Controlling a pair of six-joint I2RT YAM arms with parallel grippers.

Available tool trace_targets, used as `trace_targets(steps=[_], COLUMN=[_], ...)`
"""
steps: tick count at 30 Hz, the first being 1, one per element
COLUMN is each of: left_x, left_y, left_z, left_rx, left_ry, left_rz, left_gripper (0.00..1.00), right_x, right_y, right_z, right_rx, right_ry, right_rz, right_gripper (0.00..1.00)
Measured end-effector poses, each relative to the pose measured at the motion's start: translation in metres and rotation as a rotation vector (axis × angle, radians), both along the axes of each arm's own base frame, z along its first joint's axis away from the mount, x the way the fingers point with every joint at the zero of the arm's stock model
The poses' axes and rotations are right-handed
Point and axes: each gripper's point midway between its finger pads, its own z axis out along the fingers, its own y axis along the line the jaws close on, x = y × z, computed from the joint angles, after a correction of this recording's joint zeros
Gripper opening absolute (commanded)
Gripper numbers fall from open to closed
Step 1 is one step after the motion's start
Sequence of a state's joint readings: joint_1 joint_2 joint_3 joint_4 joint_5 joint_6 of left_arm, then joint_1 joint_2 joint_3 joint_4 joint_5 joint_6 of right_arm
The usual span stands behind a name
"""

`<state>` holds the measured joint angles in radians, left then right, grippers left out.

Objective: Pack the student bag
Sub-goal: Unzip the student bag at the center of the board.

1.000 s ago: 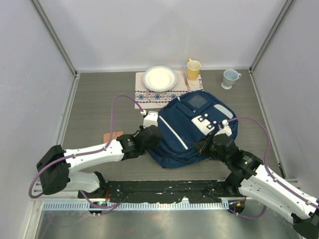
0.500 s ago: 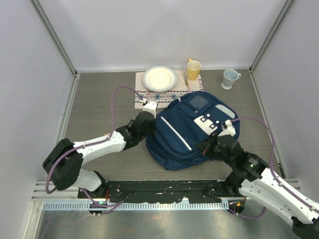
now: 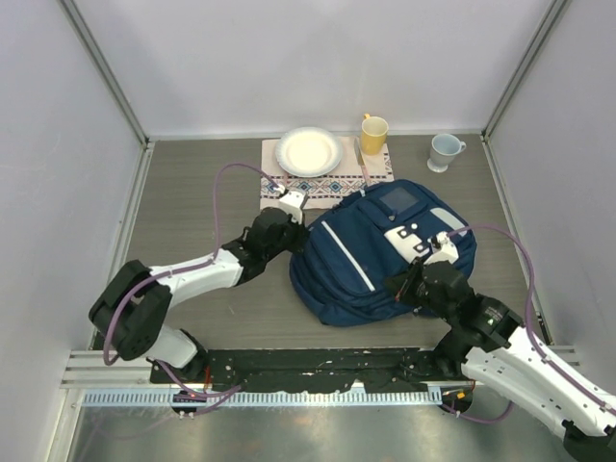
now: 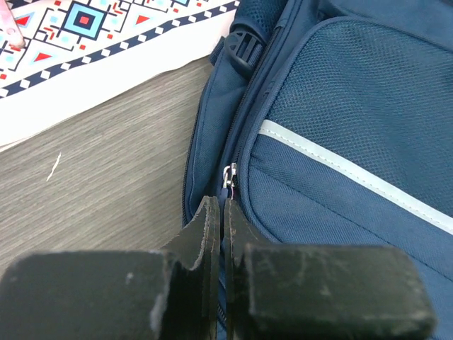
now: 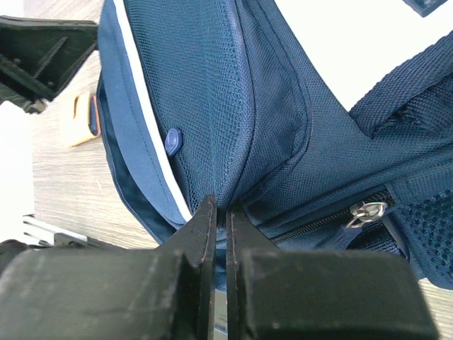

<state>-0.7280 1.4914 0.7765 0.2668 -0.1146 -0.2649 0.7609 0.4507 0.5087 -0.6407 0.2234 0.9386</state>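
student bag (image 3: 361, 260): navy, flat on the table (image 3: 183, 202), sitting between the two pincers
right pincer (image 5: 221, 207): clamped on a fold of the bag's side fabric
left pincer (image 4: 223, 207): jaws together at the bag's zip, silver pull (image 4: 228, 173) just past its tips
placemat (image 4: 85, 42): beyond the left pincer, touching the bag

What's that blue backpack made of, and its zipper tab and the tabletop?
The student bag looks like matte woven synthetic fabric, with mesh panels; the weave shows up close. Its zipper pull looks metal: silvery and shiny. The table shows grey wood grain, possibly laminate.
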Motion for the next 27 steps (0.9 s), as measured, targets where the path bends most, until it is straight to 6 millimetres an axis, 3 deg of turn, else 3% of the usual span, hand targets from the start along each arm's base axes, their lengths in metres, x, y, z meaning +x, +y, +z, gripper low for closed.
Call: trace_targets(steps=[10, 14, 15, 16, 20, 23, 27], left_x=[-0.055, -0.082, -0.090, -0.097, -0.123, -0.131, -0.120], left_y=[0.033, 0.032, 0.027, 0.023, 0.004, -0.001, 0.011], left_z=[0.028, 0.036, 0.034, 0.031, 0.013, 0.001, -0.002], left_rx=[-0.110, -0.123, -0.120, -0.115, -0.084, -0.049, -0.002], left_ry=[-0.006, -0.011, -0.007, -0.001, 0.048, 0.066, 0.041], left_rz=[-0.007, -0.023, -0.038, -0.049, -0.110, -0.121, -0.048], left_gripper=[0.00, 0.00, 0.00, 0.00, 0.00, 0.00, 0.00], right_x=[0.009, 0.023, 0.027, 0.032, 0.050, 0.058, 0.053], right_y=[-0.006, -0.014, -0.016, -0.019, -0.023, -0.019, -0.013], right_z=[-0.004, -0.008, -0.008, -0.009, -0.003, 0.018, 0.048], right_rx=[-0.191, -0.271, -0.278, -0.287, -0.277, -0.217, -0.119], right_ry=[0.020, 0.046, 0.056, 0.071, 0.073, 0.010, -0.082], right_rz=[0.052, 0.052, 0.045, 0.036, -0.016, -0.043, -0.023], right_gripper=[0.01, 0.03, 0.06, 0.24, 0.57, 0.60, 0.61])
